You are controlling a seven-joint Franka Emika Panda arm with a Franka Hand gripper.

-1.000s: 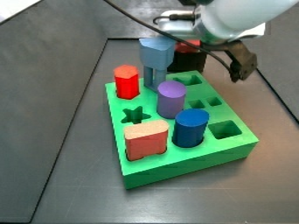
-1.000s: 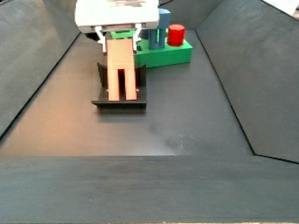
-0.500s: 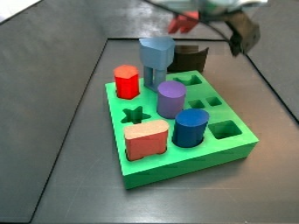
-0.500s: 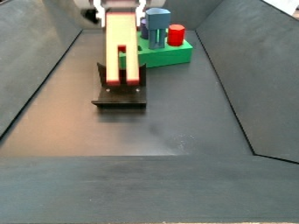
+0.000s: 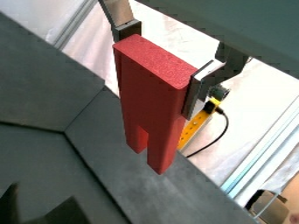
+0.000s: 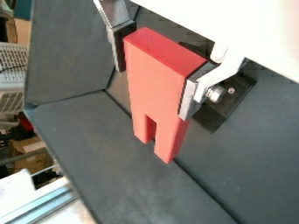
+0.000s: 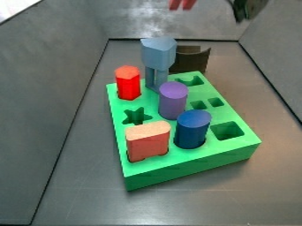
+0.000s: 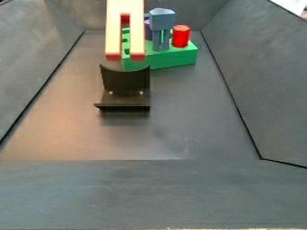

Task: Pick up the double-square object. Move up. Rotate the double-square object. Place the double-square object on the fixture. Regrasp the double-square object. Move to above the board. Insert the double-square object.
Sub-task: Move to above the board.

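The double-square object (image 5: 152,96) is a long red prism with a slot in its free end. My gripper (image 5: 163,61) is shut on it, a silver finger (image 6: 195,87) pressed on each side in both wrist views. In a side view the object (image 8: 120,31) hangs upright above the dark fixture (image 8: 124,90), apart from it, and the gripper body is cut off by the frame's top. The green board (image 7: 189,163) lies beyond the fixture (image 7: 192,59). Only a blurred red tip (image 7: 183,4) shows at the top edge in the other side view.
The board holds a short red peg (image 7: 127,82), a grey-blue peg (image 7: 157,55), a purple cylinder (image 7: 174,99), a blue cylinder (image 7: 192,130) and a salmon-pink block (image 7: 147,141). A star hole (image 7: 137,116) is open. Sloping dark walls (image 8: 48,63) flank the floor.
The gripper has risen with the double-square object, lifting it off the fixture. The gripper body has left the top of both side views.
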